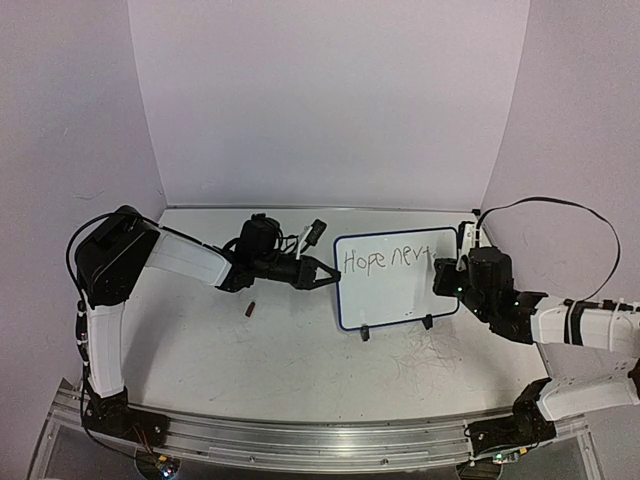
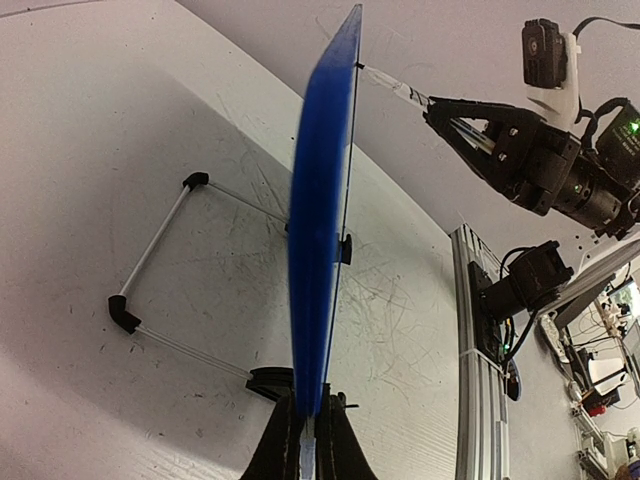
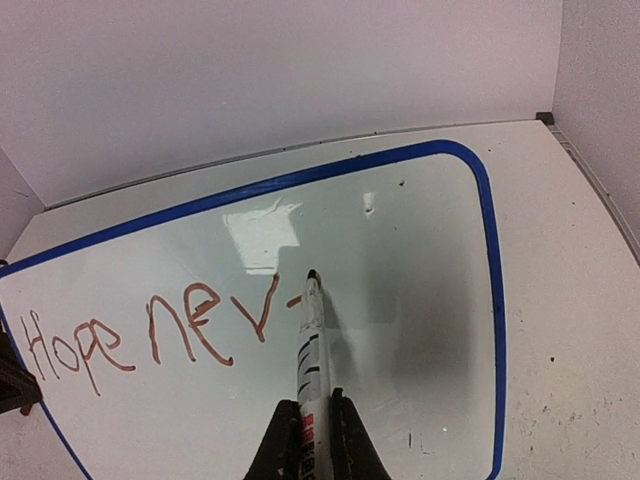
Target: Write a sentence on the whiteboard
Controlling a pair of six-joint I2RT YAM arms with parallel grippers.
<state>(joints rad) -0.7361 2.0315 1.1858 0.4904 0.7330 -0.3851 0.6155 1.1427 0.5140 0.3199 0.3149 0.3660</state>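
The whiteboard [image 1: 400,296] stands upright mid-table on two black clip feet [image 1: 365,333]. The sentence [image 1: 385,259] reads "Hope nev" plus one short stroke, in reddish-brown letters in the right wrist view [image 3: 150,330]. My left gripper [image 1: 325,274] is shut on the board's left edge; its wrist view shows the board edge-on as a blue band [image 2: 320,230] between the jaws [image 2: 312,418]. My right gripper [image 1: 448,276] is shut on a white marker [image 3: 312,345], whose tip touches the board [image 3: 420,300] just right of the last stroke. The marker also shows in the left wrist view [image 2: 395,88].
A small dark object [image 1: 250,309], perhaps a cap, lies on the table left of the board. The board's white wire stand [image 2: 160,270] reaches out behind it. The scuffed tabletop [image 1: 300,370] is walled at the back and sides. A metal rail [image 1: 330,440] runs along the near edge.
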